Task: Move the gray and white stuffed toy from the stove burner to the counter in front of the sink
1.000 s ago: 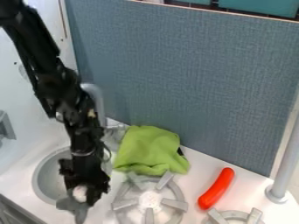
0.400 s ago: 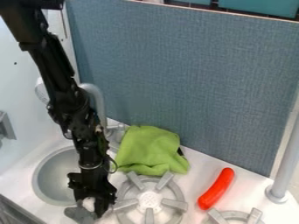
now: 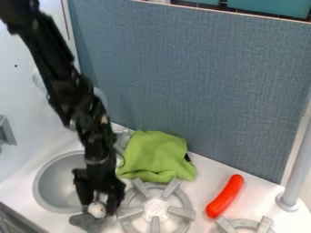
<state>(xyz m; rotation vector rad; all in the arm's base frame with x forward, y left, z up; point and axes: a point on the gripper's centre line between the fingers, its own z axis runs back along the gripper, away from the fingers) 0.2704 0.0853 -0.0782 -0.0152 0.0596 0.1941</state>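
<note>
No readable text or labels anywhere.

Green cloth [image 3: 155, 154] beside a burner [image 3: 155, 209]; red sausage-shaped object [image 3: 225, 195] — right; round sink [image 3: 56, 185].

We note a white counter [image 3: 209, 175] with a round grey sink [image 3: 45, 193] set into its left part. Directly on it we record: a crumpled green cloth [image 3: 155, 156] behind the nearer-to-sink burner [image 3: 155, 209], a small dark item [image 3: 187, 158] at the cloth's right edge, and a red sausage-shaped piece [image 3: 225, 195] lying aslant. We log a second burner [image 3: 265, 225] at front right; beside it, an upright grey post [image 3: 291, 182]
</note>
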